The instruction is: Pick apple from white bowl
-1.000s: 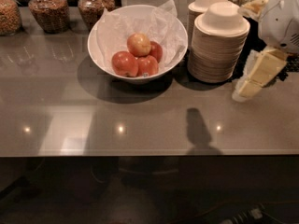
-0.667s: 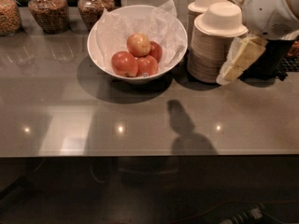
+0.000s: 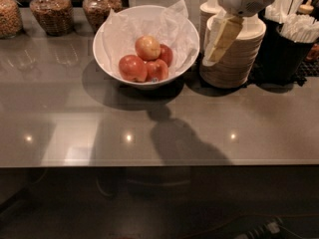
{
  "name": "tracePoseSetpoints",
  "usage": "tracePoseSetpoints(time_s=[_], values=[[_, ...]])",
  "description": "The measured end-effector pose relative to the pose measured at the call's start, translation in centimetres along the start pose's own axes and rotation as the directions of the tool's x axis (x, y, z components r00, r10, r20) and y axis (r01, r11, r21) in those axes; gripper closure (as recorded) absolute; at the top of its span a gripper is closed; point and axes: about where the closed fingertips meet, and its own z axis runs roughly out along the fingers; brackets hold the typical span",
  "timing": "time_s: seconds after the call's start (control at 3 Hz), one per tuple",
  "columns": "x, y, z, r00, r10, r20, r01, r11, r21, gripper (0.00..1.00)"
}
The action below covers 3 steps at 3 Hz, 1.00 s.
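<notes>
The white bowl (image 3: 106,40), wide and lined with crinkled white paper, stands at the back middle of the grey counter. The apple (image 3: 148,47), pale yellowish-pink, lies on top of three deeper red apples (image 3: 132,67) inside it. My gripper (image 3: 220,40) hangs from the white arm at the upper right. It is in the air over the stack of beige bowls, just right of the white bowl's rim and apart from the apple. It holds nothing that I can see.
Stacked beige disposable bowls (image 3: 234,66) stand right of the white bowl. A black holder of white wrapped straws (image 3: 296,39) is at far right. Three glass jars (image 3: 50,11) line the back left. The counter's front edge (image 3: 159,164) runs across below.
The gripper has moved left and further back, from beyond the stacked bowls to over them, close to the white bowl. Its shadow on the counter slid left. The apples have not moved.
</notes>
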Motion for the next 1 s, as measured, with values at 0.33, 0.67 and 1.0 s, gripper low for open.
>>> tracePoseSetpoints(time_s=[0.33, 0.67, 1.0], values=[[0.0, 0.0, 0.0, 1.0, 0.0, 0.0, 0.0, 1.0, 0.0, 0.0], [-0.6, -0.3, 0.6, 0.998, -0.064, 0.022, 0.063, 0.9978, 0.018, 0.0], [-2.0, -1.5, 3.0, 0.977, -0.192, 0.088, 0.19, 0.9812, 0.036, 0.0]])
